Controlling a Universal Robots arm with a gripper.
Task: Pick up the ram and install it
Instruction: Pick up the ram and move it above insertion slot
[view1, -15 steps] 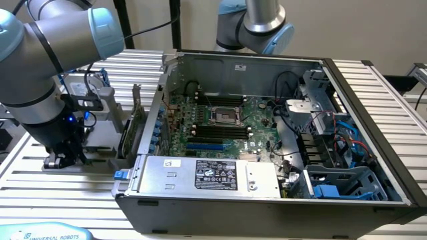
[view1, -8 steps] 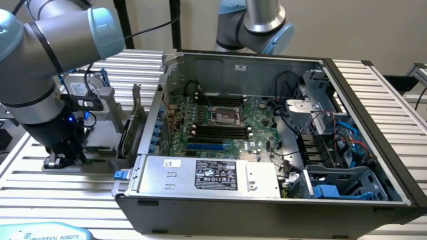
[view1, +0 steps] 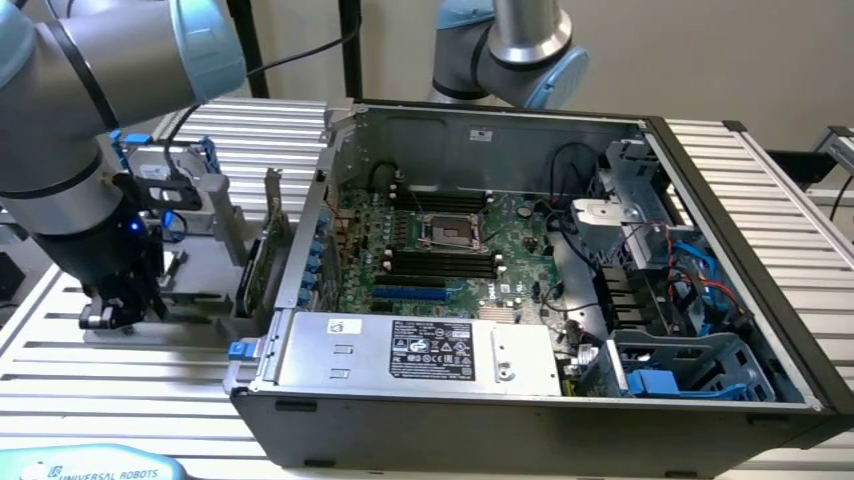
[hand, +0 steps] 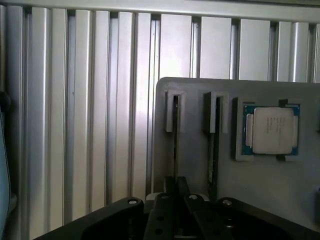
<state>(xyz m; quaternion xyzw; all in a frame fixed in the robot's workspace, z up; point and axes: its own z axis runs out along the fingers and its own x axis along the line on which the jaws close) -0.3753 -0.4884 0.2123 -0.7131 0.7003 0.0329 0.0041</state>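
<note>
the ram (hand: 175, 140) stands on edge, pinched between the fingers (hand: 183, 186)

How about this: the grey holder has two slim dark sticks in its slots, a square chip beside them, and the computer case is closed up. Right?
Not quite. The computer case is open, as the exterior view shows, with its motherboard bare. The grey holder does carry one slim stick, a second stick and the square chip.

Even room light, dim wrist view, glare on slats (hand: 175, 45)
</note>
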